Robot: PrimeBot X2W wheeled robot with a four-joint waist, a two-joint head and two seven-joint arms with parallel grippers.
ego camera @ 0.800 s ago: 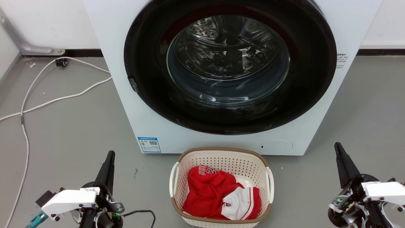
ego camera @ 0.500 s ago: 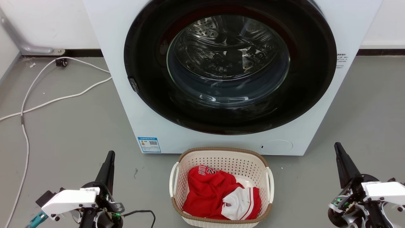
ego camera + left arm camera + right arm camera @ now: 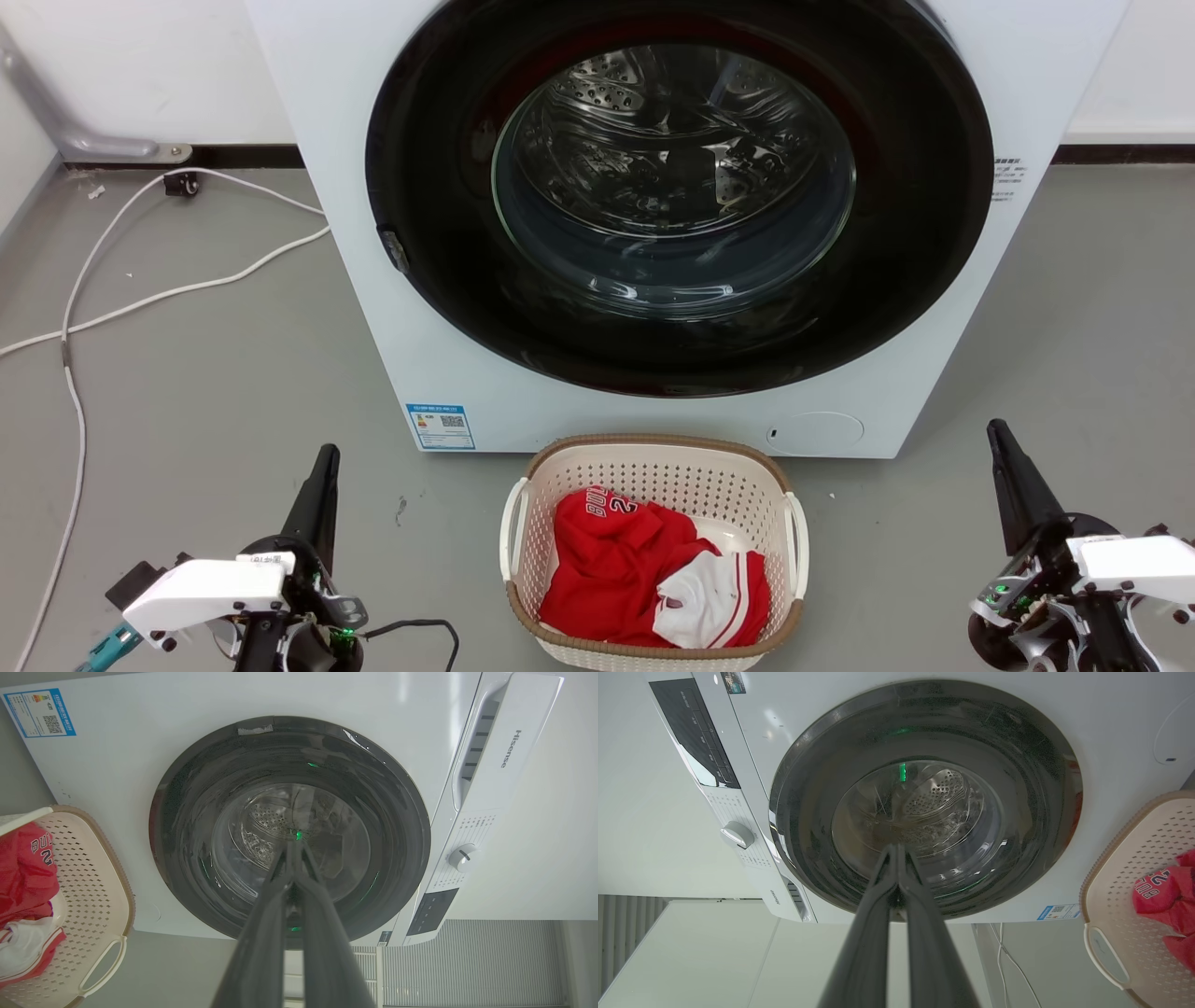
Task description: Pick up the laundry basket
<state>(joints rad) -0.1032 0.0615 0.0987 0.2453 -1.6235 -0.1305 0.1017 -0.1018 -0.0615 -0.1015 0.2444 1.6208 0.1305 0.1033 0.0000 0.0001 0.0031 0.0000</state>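
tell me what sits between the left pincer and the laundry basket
Head view: bare grey floor with one small dark scuff between left pincer and laundry basket.

jaws: long, dark, tapered | wrist covers (image 3: 203, 590): white | cable (image 3: 420, 623): black | LEDs (image 3: 338, 637): green | connector (image 3: 110, 646): teal

A laundry room: washing machine (image 3: 653, 215) on grey floor (image 3: 187, 373)

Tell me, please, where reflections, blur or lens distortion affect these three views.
Head view: sharp, evenly lit, reflections in the door glass of the washing machine. Left wrist view: machine tilted sideways and skewed; left hand blurred close up. Right wrist view: same skew, green glint on the glass, laundry basket cropped.
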